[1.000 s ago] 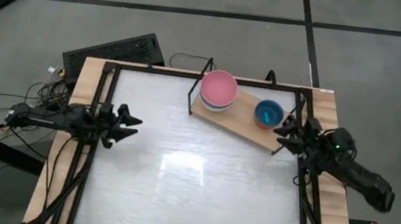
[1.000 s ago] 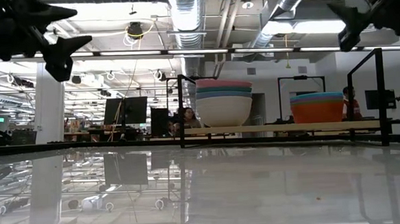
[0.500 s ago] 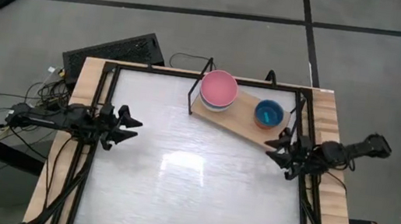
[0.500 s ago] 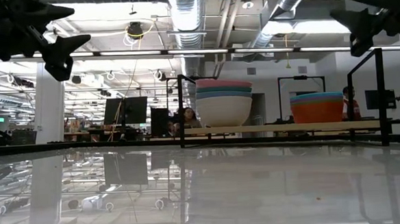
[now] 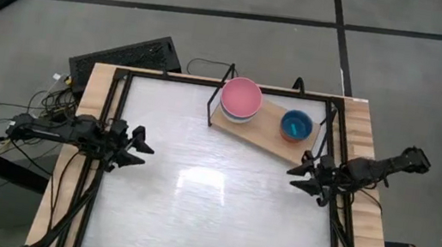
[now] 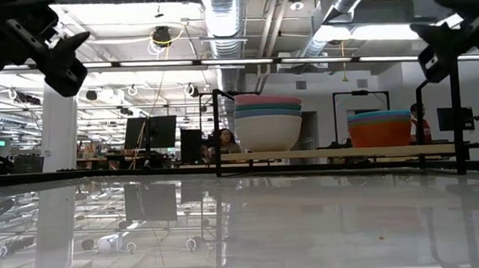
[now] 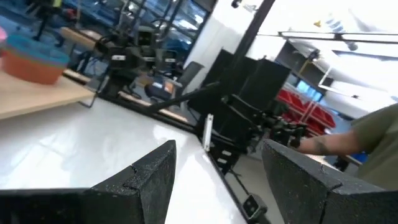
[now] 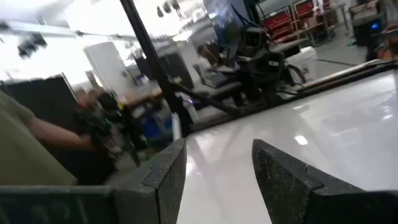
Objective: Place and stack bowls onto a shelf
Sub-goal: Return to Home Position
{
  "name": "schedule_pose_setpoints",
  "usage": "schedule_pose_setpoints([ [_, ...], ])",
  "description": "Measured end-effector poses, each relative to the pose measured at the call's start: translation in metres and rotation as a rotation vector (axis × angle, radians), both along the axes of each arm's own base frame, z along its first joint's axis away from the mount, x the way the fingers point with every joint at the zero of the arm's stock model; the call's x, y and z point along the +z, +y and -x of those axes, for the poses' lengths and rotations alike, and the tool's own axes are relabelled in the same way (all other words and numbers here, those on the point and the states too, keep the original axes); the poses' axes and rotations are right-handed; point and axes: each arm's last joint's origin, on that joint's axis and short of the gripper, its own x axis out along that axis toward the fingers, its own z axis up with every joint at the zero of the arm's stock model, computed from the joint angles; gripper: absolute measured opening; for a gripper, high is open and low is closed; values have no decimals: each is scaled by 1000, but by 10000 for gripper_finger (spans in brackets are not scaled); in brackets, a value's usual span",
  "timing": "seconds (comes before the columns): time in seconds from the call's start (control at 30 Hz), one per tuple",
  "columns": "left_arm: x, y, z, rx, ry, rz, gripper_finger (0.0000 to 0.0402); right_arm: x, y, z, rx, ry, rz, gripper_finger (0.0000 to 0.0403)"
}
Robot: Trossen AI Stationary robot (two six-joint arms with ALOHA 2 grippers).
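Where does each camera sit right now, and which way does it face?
High view: overhead, straight down; left gripper and right gripper, both open, at the sides of the table.
Low view: tabletop height, facing the shelf; grippers in upper corners.
Left wrist view: past the left fingers, across toward the right arm.
Right wrist view: past the right fingers, toward the left arm.
Shared: high and low show the pink-topped stack and blue-topped stack.

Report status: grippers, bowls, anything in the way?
Left gripper open, empty, at table left edge. Right gripper open, empty, near shelf right end. Pink-topped stack and blue-topped stack on shelf. Nothing blocking.
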Motion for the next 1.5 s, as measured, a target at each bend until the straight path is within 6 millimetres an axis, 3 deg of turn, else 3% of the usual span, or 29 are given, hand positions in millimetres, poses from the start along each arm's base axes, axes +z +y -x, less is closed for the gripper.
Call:
schedule_pose_setpoints([
  [0.1, -2, 1, -1, 24, 19, 8, 222, -5, -2, -1, -30, 37, 96, 209],
  [0.27, -2, 2, -1, 74, 10, -59, 222, -7, -3, -2, -38, 55, 77, 209],
  [0.6, -9, -2, -1, -21, 20, -243, 222, -13, -3, -2, -32, 118, 105, 209],
  [0.83, -13, 1, -2, 89, 63, -305, 222, -13, -3, -2, -32, 121, 106, 209],
  [1.17, -17, 6, -3, 251, 130, -284, 222, -14, -3, -2, -33, 124, 109, 209],
  [1.5, -17, 6, -3, 254, 132, -282, 222, -14, -3, -2, -34, 125, 111, 209],
])
